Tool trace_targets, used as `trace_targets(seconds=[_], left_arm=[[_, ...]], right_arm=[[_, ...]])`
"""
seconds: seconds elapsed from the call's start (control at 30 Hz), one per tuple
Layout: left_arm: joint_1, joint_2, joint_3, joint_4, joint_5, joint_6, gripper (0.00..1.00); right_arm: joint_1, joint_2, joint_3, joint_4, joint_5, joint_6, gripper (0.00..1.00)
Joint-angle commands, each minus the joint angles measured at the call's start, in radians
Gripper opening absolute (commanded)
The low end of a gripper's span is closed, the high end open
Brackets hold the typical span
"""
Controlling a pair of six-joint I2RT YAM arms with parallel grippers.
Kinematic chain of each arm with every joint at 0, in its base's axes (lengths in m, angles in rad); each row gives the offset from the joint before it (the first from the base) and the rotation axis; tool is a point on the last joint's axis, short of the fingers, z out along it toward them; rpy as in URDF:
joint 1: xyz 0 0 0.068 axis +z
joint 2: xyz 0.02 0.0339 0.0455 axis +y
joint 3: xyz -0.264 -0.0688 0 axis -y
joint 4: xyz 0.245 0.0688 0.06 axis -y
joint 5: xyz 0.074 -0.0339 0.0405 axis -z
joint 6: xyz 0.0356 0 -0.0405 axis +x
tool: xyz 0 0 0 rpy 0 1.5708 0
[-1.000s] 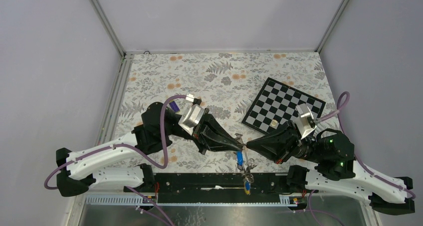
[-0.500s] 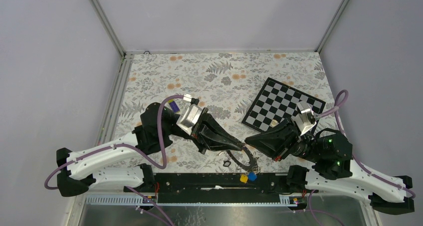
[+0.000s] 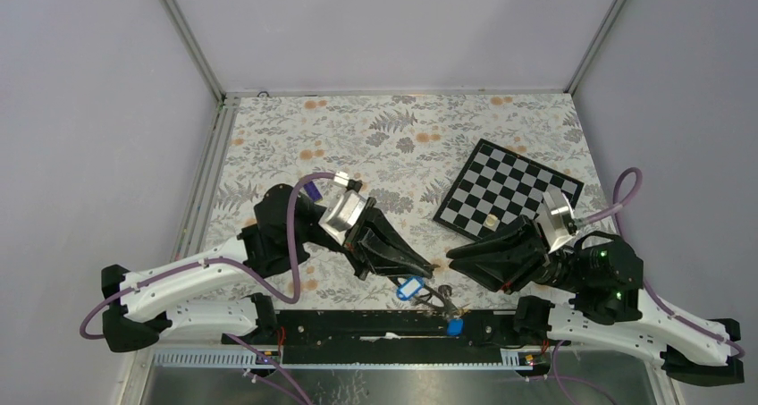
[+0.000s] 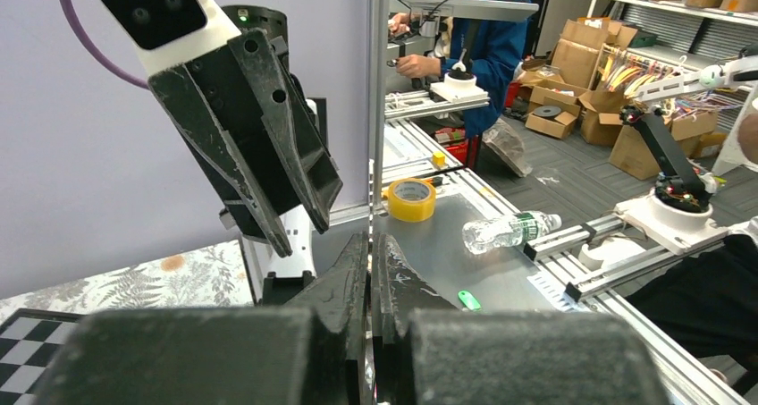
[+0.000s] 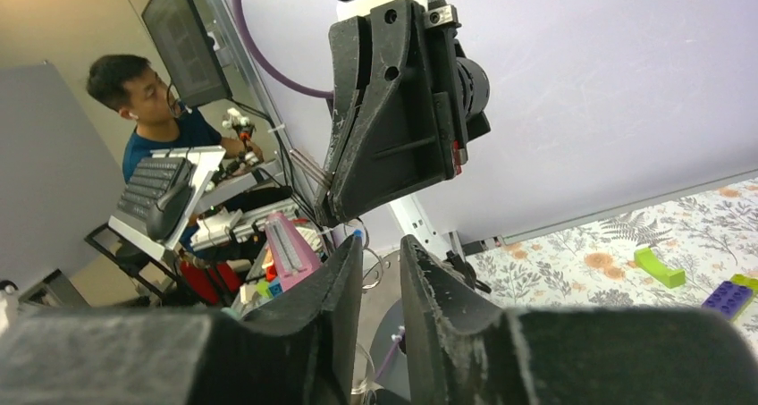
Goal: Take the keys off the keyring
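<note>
As top view alone shows, table: floral-print top [image 3: 375, 137]; arm tips near, apart.
L gripper [image 3: 433, 266]: black fingers [image 4: 353, 284] clenched; holding anything, can't tell.
R gripper [image 3: 451, 258]: fingers [image 5: 340, 280] parted, gap clear in wrist cam.
Keys [image 3: 438, 298]: small metal bunch, blue tags, just below tips; L wrist cam misses them.

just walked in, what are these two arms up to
Two robot arms are working on a bunch of keys on a keyring, over the near edge of the floral table. The left gripper is shut and seems to pinch the keyring, so the bunch dangles just below its tip. The right gripper is open and holds nothing, its tip close to the left one's. Whether any key has come off the ring, I cannot tell.
</note>
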Motion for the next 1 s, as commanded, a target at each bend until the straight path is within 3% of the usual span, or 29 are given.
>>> trace_targets(seconds=[0.0, 0.17, 0.53, 0.97], left_arm=[[-0.002, 0.0, 0.029, 0.062, 0.041, -0.021, 0.01], [-0.002, 0.022, 0.048, 0.067, 0.088, -0.037, 0.01], [-0.002, 0.07, 0.08, 0.12, 0.228, -0.115, 0.0], [-0.002, 0.086, 0.091, 0.134, 0.256, -0.131, 0.0]], right_arm=[[-0.002, 0.026, 0.061, -0.054, -0.068, -0.08, 0.31], [-0.002, 0.05, 0.074, -0.092, -0.135, -0.15, 0.42], [-0.002, 0.052, 0.07, -0.127, -0.247, -0.264, 0.53], [-0.002, 0.039, 0.081, -0.186, -0.224, -0.309, 0.54]])
